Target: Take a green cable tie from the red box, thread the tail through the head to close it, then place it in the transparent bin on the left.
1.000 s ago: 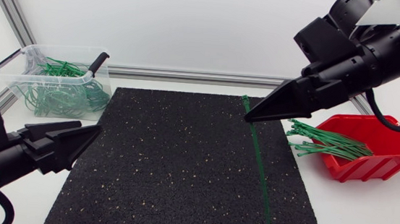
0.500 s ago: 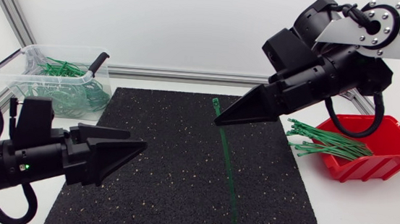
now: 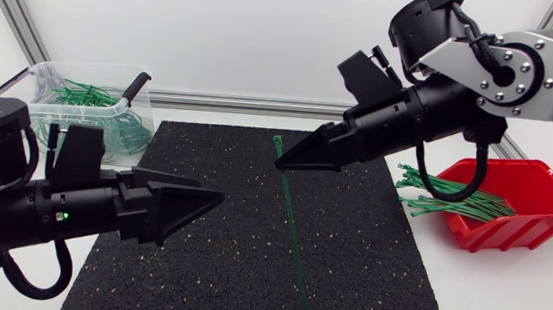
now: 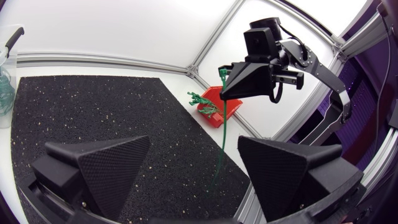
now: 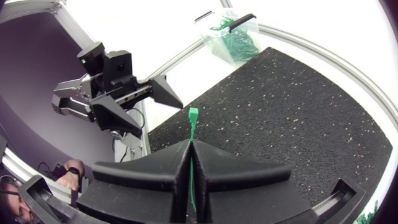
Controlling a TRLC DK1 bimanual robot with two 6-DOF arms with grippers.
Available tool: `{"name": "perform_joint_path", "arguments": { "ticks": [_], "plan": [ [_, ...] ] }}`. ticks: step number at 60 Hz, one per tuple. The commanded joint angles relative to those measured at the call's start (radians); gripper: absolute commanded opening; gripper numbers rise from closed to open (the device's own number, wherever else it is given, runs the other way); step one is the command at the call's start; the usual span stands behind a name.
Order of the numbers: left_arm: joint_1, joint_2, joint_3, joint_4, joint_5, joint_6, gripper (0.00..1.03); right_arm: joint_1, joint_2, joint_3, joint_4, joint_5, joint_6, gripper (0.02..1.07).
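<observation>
My right gripper point(image 3: 284, 162) hangs over the middle of the black mat point(image 3: 225, 171), shut on a green cable tie point(image 3: 289, 236) close to its head. The head pokes out just past the fingertips and the long tail droops toward the mat's front. In the right wrist view the tie point(image 5: 193, 118) shows in the seam of the closed gripper point(image 5: 189, 148). My left gripper point(image 3: 214, 202) stands open above the mat's left half, pointing at the tie. From the left wrist its fingers point(image 4: 102, 171) are spread wide, with the tie point(image 4: 222, 127) ahead of them and apart.
The red box point(image 3: 527, 222) with several green ties point(image 3: 448, 197) sits at the right edge of the table. The transparent bin point(image 3: 35, 104), holding closed ties, stands at the back left. A metal rail point(image 3: 251, 104) runs along the table's back.
My right arm has carried the tie leftward from near the red box to the mat's middle. My left arm has swung in from the left toward it.
</observation>
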Motion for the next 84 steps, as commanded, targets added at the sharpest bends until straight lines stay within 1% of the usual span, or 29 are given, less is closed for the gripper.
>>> {"name": "perform_joint_path", "arguments": {
  "ticks": [1, 2, 5, 6, 8, 13, 17, 18, 23, 27, 31, 36, 39, 42, 50, 58, 61, 66, 75, 84],
  "plan": [
    [-0.025, 0.018, 0.044, 0.018, -0.009, -0.043, 0.99, 0.036, -0.057, -0.049, 0.061, 0.078, 0.109, 0.08],
    [-0.031, 0.018, 0.044, 0.018, -0.012, -0.043, 0.99, 0.049, -0.069, -0.056, 0.072, 0.110, 0.110, 0.08],
    [-0.067, 0.020, 0.042, 0.032, -0.066, -0.041, 0.99, 0.081, -0.095, -0.074, 0.109, 0.188, 0.141, 0.08],
    [-0.087, 0.020, 0.041, 0.044, -0.102, -0.040, 0.99, 0.093, -0.107, -0.083, 0.133, 0.219, 0.173, 0.08],
    [-0.117, 0.020, 0.039, 0.057, -0.145, -0.038, 0.99, 0.113, -0.123, -0.097, 0.167, 0.262, 0.208, 0.08],
    [-0.186, 0.028, 0.042, 0.063, -0.228, -0.031, 0.99, 0.155, -0.144, -0.102, 0.176, 0.356, 0.230, 0.08],
    [-0.255, 0.034, 0.048, 0.066, -0.323, -0.026, 0.99, 0.193, -0.159, -0.109, 0.187, 0.420, 0.261, 0.08],
    [-0.292, 0.043, 0.053, 0.066, -0.380, -0.009, 0.99, 0.205, -0.164, -0.109, 0.196, 0.448, 0.276, 0.08],
    [-0.378, 0.066, 0.067, 0.068, -0.520, 0.032, 0.98, 0.233, -0.172, -0.106, 0.196, 0.495, 0.297, 0.08],
    [-0.423, 0.088, 0.082, 0.069, -0.613, 0.046, 0.97, 0.242, -0.178, -0.103, 0.196, 0.524, 0.327, 0.08],
    [-0.452, 0.107, 0.102, 0.069, -0.652, 0.051, 0.97, 0.254, -0.182, -0.097, 0.193, 0.564, 0.339, 0.08],
    [-0.493, 0.132, 0.119, 0.069, -0.714, 0.052, 0.96, 0.288, -0.190, -0.082, 0.179, 0.658, 0.362, 0.08],
    [-0.522, 0.155, 0.131, 0.072, -0.768, 0.069, 0.94, 0.302, -0.195, -0.074, 0.172, 0.685, 0.368, 0.08],
    [-0.542, 0.173, 0.142, 0.077, -0.802, 0.071, 0.93, 0.313, -0.198, -0.066, 0.159, 0.711, 0.374, 0.08],
    [-0.591, 0.235, 0.176, 0.087, -0.883, 0.086, 0.91, 0.314, -0.210, -0.053, 0.150, 0.724, 0.396, 0.08],
    [-0.608, 0.281, 0.193, 0.118, -0.951, 0.101, 0.91, 0.316, -0.219, -0.053, 0.150, 0.753, 0.414, 0.08],
    [-0.608, 0.292, 0.194, 0.132, -0.966, 0.109, 0.86, 0.317, -0.221, -0.053, 0.150, 0.762, 0.420, 0.08],
    [-0.620, 0.310, 0.202, 0.143, -1.003, 0.110, 0.83, 0.329, -0.227, -0.051, 0.150, 0.774, 0.437, 0.08],
    [-0.662, 0.359, 0.208, 0.190, -1.099, 0.140, 0.82, 0.369, -0.235, -0.048, 0.150, 0.828, 0.446, 0.08],
    [-0.676, 0.388, 0.223, 0.206, -1.141, 0.144, 0.82, 0.377, -0.222, -0.036, 0.153, 0.839, 0.451, 0.08]
  ]
}}
